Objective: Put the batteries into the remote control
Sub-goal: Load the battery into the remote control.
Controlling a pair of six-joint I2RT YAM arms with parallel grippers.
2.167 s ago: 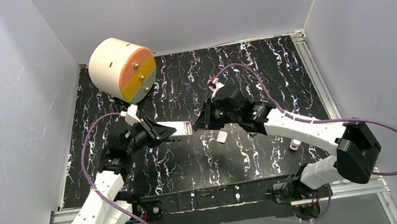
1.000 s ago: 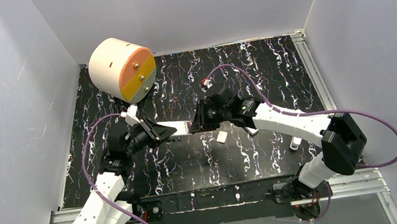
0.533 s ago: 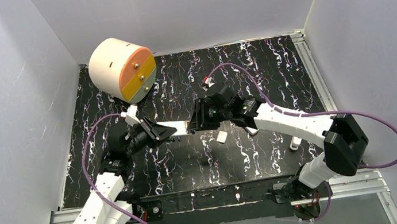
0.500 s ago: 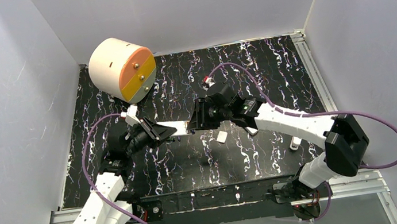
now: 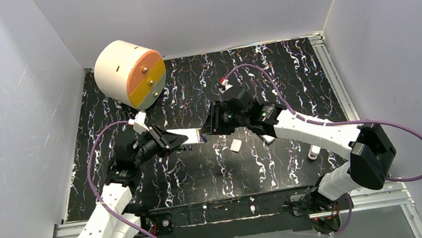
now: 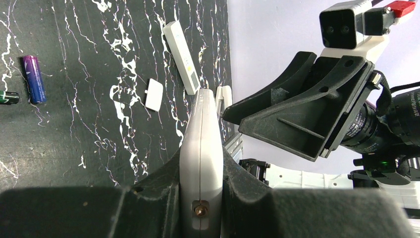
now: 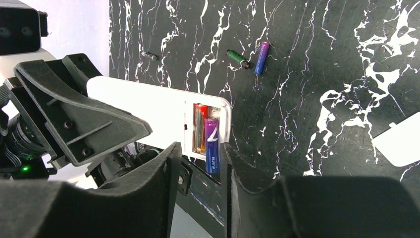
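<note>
The left gripper (image 6: pixel 200 171) pinches the remote control (image 7: pixel 148 106) mid-frame, presenting its open bay to the right gripper (image 7: pixel 200 147), whose spread jaws flank the seemingly half-seated purple battery (image 7: pixel 212 144).

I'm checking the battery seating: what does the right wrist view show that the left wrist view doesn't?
Right wrist only: the open battery compartment, with a red-orange battery inside and a purple battery sticking out. Left wrist only: a second remote on the mat. Both: the held remote in the left gripper, a loose purple cell and green cell.

cream drum (image 5: pixel 128 73) at far-left corner of marbled mat (image 5: pixel 288 66)
</note>
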